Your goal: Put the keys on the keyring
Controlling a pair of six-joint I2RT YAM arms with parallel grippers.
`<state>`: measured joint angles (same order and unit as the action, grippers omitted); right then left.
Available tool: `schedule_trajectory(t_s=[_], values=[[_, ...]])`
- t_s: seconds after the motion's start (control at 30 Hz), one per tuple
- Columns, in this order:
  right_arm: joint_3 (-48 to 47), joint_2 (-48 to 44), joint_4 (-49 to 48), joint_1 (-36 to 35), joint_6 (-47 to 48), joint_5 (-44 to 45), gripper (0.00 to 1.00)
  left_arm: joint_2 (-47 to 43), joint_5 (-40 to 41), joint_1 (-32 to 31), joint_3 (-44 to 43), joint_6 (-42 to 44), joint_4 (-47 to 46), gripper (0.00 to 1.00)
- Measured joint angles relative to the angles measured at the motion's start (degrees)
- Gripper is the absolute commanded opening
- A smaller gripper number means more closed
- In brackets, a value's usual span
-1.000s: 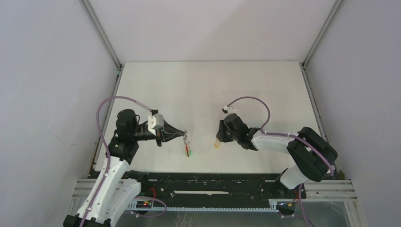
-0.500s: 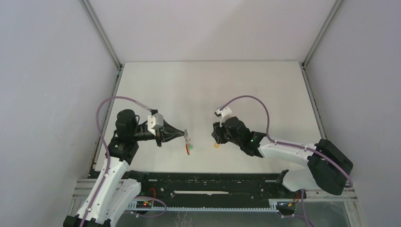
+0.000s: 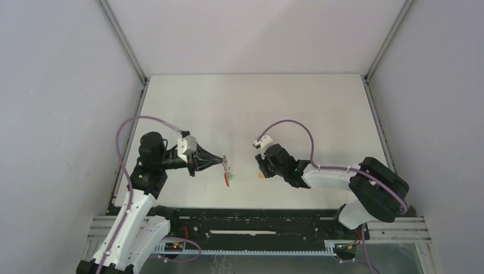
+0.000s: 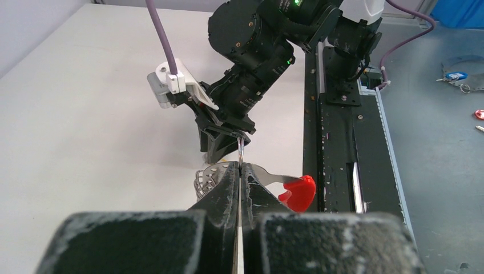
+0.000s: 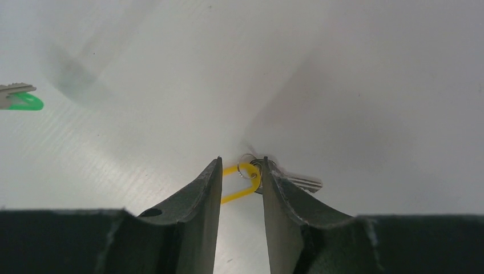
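Progress looks partial: only the green-headed key appears threaded so far. Left gripper, at the lower middle of its wrist view, has its fingers pressed tight on the thin grey metal keyring with its red curved section. Right gripper straddles the small silver key with the yellow-orange plastic head on the white table; whether it pinches the head I cannot tell. The green-headed silver key sits at the upper left edge. Lifting and threading the yellow-headed key remain
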<state>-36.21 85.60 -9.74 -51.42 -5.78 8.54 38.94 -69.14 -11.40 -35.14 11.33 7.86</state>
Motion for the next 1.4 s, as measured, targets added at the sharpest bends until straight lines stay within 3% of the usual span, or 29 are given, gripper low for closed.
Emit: schedule_trajectory(t_s=[0.43,0.73,0.97,1.03,1.2,1.4], values=[[0.0,4.0,-1.3,0.0,1.5,1.5,0.35,0.0,0.0,0.0,0.0,-0.4,0.0,0.00],[0.0,4.1,-1.4,1.2,1.0,1.1,0.22,0.0,0.0,0.0,0.0,-0.9,-0.1,0.00],[0.0,3.0,-1.4,3.0,0.1,-1.2,0.04,0.0,0.0,0.0,0.0,-0.9,-0.1,0.00],[0.0,2.2,-1.4,3.5,-0.2,-1.9,0.05,0.0,0.0,0.0,0.0,-0.9,-0.1,0.00],[0.0,1.3,-1.4,4.0,-1.0,-3.6,0.29,0.0,0.0,0.0,0.0,-0.9,-0.1,0.00],[0.0,1.0,-1.0,4.1,-1.2,-4.0,0.37,0.0,0.0,0.0,0.0,-0.9,-0.1,0.00]])
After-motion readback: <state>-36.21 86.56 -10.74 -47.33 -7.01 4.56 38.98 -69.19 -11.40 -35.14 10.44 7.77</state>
